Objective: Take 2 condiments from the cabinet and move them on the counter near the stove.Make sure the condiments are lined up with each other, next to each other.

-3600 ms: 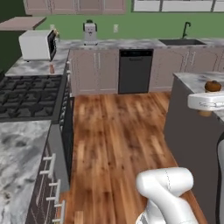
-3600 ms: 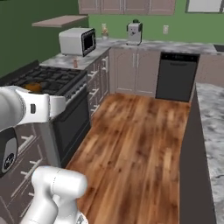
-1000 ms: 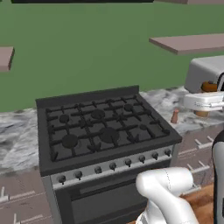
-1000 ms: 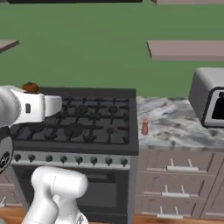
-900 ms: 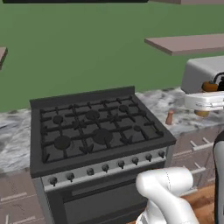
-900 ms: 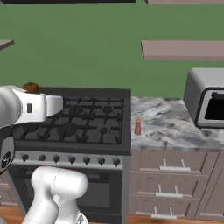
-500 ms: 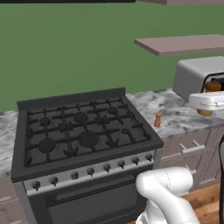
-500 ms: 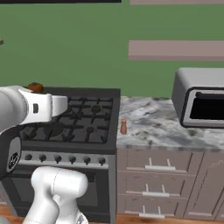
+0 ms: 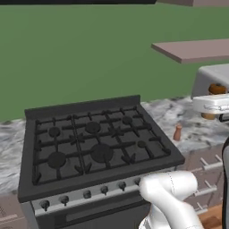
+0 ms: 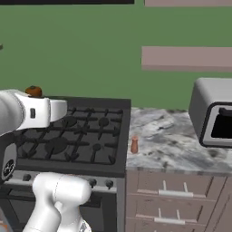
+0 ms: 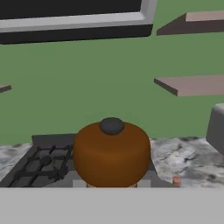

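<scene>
I hold my hand up at about shelf height, facing the green wall, and my fingers are clenched on a brown bottle (image 11: 111, 153) with a dark cap, which sits right in front of my hand camera. From the left base view its brown top (image 9: 218, 88) shows over my white hand at the right edge; from the right base view it peeks up (image 10: 33, 91) behind my forearm at the left. My gripper itself fills the bottom of the hand camera's view, and I can see the edges of the fingers at the bottle's base. The other bottle (image 9: 177, 132), reddish-orange with a paler top, stands upright on the marble counter (image 10: 176, 145) just beside the right edge of the stove (image 9: 96, 147), well apart from the one I hold. In the right base view it (image 10: 134, 145) stands near the counter's front, close to the stove's side. A grey microwave (image 10: 213, 112) sits farther along the counter, under a pinkish shelf (image 10: 186, 58).
</scene>
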